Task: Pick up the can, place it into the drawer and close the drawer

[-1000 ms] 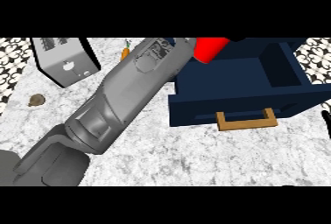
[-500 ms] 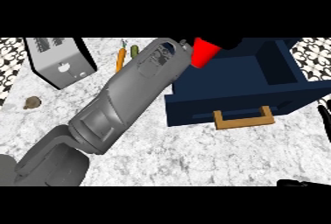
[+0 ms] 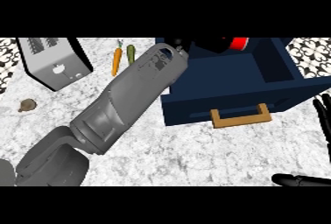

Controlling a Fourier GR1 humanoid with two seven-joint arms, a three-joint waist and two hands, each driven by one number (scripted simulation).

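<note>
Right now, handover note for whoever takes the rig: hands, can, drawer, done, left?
Left hand: reaching over the open drawer, curled on the red can, mostly hidden at the view's top.
Right hand: open, resting at the right edge.
Can sits above the drawer's back, not yet released.
Done: can picked up and carried to the drawer.
Left: set it inside, let go, push the drawer shut by its tan handle.
</note>
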